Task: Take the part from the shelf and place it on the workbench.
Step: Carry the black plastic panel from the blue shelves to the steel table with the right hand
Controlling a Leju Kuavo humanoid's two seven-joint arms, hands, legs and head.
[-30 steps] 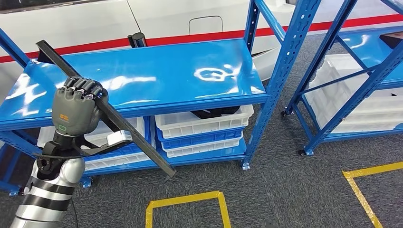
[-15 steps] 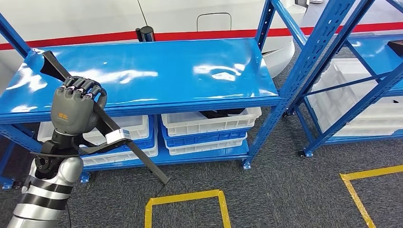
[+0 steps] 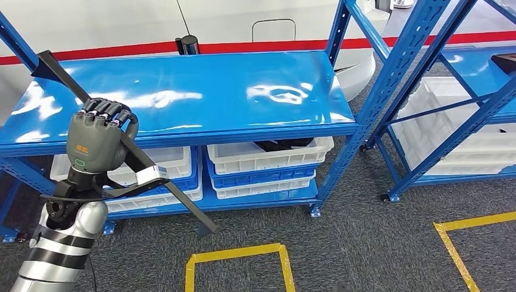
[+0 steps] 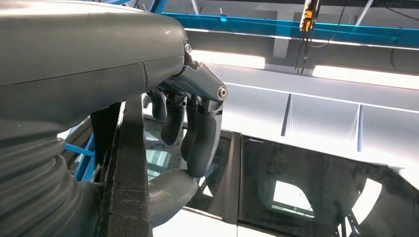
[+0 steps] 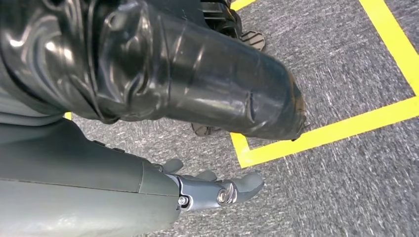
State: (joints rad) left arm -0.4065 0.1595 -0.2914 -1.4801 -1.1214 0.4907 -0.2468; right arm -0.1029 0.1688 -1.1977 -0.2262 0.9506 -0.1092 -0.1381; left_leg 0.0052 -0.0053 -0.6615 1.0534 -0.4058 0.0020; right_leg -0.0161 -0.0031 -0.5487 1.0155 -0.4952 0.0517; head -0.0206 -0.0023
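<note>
We stand facing the blue shelf (image 3: 182, 91), its glossy top board bare, with white bins (image 3: 261, 161) stacked on the tier beneath it. The part (image 3: 173, 193), a long black strip, is already off the shelf: it slants across the shelf's front left corner, one end above the top board, the other low over the floor before the bins. We judge the risk lies there, since turning toward the counter could swing either long end into the shelf's upright or edge and twist it loose. Our left hand (image 3: 97, 141) has its fingers wrapped loosely around the strip's middle. Our right hand (image 5: 217, 190) hangs over the carpet away from the shelf, fingers loosely curled, holding nothing.
</note>
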